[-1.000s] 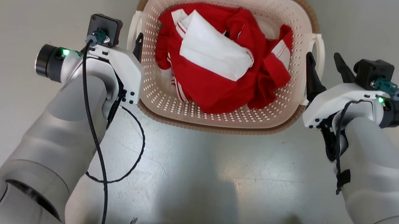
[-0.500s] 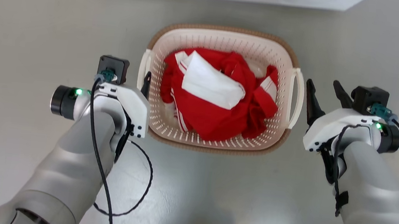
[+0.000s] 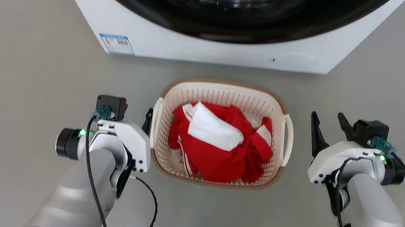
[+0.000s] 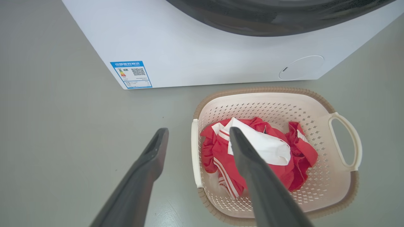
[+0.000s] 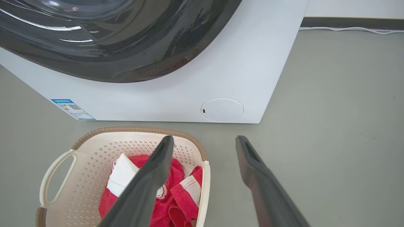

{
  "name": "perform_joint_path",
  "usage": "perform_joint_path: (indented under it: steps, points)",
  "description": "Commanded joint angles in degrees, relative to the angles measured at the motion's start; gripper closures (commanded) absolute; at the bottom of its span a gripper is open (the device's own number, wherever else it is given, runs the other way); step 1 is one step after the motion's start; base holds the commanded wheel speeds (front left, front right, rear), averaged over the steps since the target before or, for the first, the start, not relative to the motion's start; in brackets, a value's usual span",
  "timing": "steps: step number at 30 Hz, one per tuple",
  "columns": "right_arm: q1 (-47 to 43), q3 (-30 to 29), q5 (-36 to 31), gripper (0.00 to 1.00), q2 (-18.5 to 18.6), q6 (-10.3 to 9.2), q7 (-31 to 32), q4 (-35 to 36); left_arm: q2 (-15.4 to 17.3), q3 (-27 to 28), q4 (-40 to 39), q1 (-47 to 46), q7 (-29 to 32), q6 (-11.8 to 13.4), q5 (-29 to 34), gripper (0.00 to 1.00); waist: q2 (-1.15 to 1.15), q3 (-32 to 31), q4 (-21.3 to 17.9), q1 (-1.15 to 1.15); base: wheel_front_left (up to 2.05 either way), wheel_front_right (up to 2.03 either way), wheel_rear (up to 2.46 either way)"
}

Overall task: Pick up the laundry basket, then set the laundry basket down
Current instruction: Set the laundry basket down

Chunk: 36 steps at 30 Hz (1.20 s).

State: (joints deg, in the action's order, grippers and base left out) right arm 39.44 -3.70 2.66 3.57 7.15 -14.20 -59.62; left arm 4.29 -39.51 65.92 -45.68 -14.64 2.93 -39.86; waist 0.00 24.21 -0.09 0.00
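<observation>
A blue-edged sticker [image 4: 131, 75] is sitting on the lower front corner of the washing machine [image 4: 205, 53], its header reading 中国能效标识 above a QR code [image 4: 138, 72]. The finer print below is coming out too small to read.

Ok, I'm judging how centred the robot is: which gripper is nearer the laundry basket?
Left. The left gripper hangs close beside the laundry basket's left handle. The right gripper sits further off the right handle, with bare floor between them.

laundry basket [image 3: 224, 82] on floor [image 3: 22, 72], clothes [image 3: 220, 156] inside. washing machine [image 3: 194, 45] just behind basket. left gripper [image 4: 199, 130] left of basket, right gripper [image 3: 327, 115] right of it.
</observation>
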Motion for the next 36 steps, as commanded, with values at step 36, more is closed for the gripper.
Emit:
perform_joint_path:
  steps: [36]
  points:
    - [-20.77,5.70,0.67,0.00,-0.69,0.34,-0.80,17.60,2.84,22.42,-24.25,26.25,-0.36,0.01,12.28,0.00,0.00,-24.62,0.65,0.00,0.00,0.00,0.00]
